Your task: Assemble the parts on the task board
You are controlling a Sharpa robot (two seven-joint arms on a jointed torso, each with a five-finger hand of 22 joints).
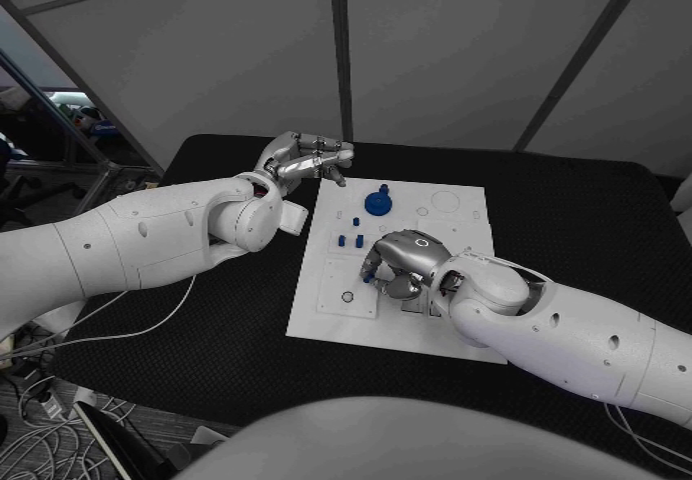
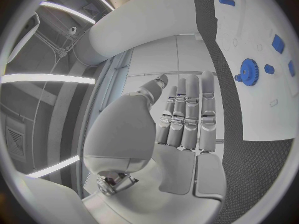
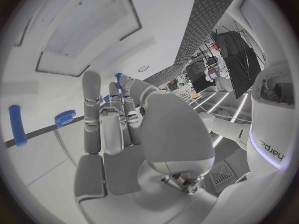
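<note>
Two hands: left hand (image 1: pixel 306 158) spread, empty, above the table; right hand (image 1: pixel 400 262) pinches a blue part (image 3: pixel 119 79) over the task board (image 1: pixel 447 230)

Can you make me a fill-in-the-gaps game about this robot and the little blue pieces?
1. The round blue gear sits on the flat white task board, which lies on a ___ table.
2. The silver left hand holds ___.
3. The silver right hand is over the ___.

Missing words: black; nothing; task board
</note>
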